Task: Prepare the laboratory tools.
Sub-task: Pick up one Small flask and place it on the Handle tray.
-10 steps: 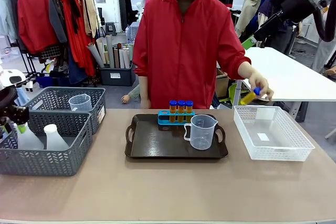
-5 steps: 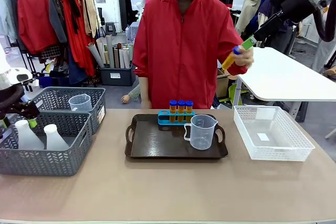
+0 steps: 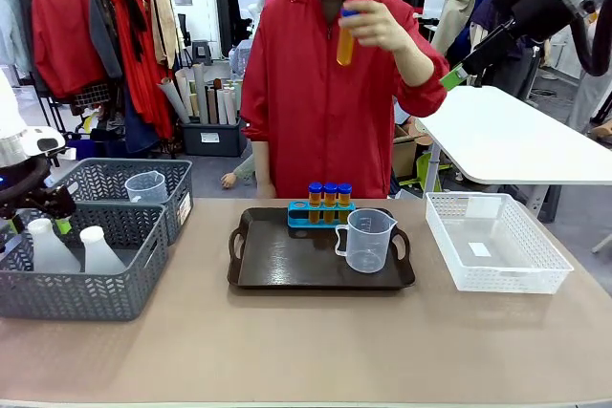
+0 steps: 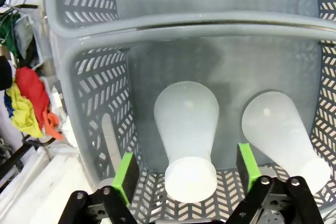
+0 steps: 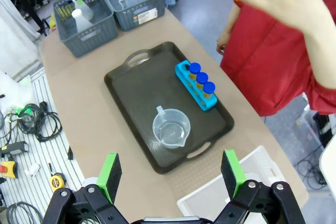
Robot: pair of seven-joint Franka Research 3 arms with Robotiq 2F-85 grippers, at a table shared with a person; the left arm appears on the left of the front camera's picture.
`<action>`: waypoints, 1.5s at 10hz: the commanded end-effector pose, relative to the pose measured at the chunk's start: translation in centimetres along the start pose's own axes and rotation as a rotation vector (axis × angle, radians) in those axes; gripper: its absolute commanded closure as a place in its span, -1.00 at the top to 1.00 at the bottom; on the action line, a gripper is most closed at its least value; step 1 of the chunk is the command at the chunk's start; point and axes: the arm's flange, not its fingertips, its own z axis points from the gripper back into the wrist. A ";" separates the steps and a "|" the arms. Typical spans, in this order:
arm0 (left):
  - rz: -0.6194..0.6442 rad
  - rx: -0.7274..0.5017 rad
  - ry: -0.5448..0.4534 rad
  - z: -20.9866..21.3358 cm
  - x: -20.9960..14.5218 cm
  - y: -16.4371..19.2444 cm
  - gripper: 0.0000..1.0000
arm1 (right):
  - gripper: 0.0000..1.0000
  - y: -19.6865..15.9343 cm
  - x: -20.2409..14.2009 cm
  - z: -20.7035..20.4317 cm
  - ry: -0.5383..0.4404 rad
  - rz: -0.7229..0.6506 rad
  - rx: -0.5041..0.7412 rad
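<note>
I am looking down the left wrist camera; the left gripper [image 4: 186, 174] is hanging over the front grey basket [image 3: 86, 284] at the left edge of the table [image 3: 306, 341]; its green pads [image 4: 126, 176] are standing wide apart. A white flask [image 4: 186, 129] is standing between them, and the pads are not touching it; a second flask [image 4: 278, 129] is standing just beside it in the same basket. A small beaker [image 3: 145, 185] is sitting in the back grey basket [image 3: 115, 171], right behind the front one.

The right gripper [image 5: 170, 174] is hanging high over the table; its pads are wide apart too, and it is gripping nothing. Under it, a brown tray [image 3: 287, 265] is lying in the middle of the table; a clear beaker [image 3: 366, 239] is standing on the tray's right half; three tubes [image 3: 329, 196] of orange liquid with blue caps are standing in a blue rack [image 3: 298, 212] at the tray's back edge.

At the far edge of the table, the person's hand [image 3: 382, 24] is holding a fourth tube [image 3: 345, 43] up in the air. A white basket [image 3: 535, 279] is sitting at the table's right edge.
</note>
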 end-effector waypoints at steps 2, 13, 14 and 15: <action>0.018 0.004 -0.002 0.6 0.2 0.3 -0.17 | 1.00 0.0 0.1 0.1 -0.006 0.006 0.006; 0.043 0.028 0.027 14.0 2.9 -2.4 -1.00 | 1.00 0.0 0.1 0.1 -0.006 0.006 0.006; 0.023 0.065 0.006 18.0 3.8 -3.8 -1.00 | 1.00 0.0 0.1 0.1 -0.006 0.006 0.006; 0.002 0.092 -0.036 21.5 4.2 -5.2 -1.00 | 1.00 0.0 0.1 0.1 -0.006 0.006 0.006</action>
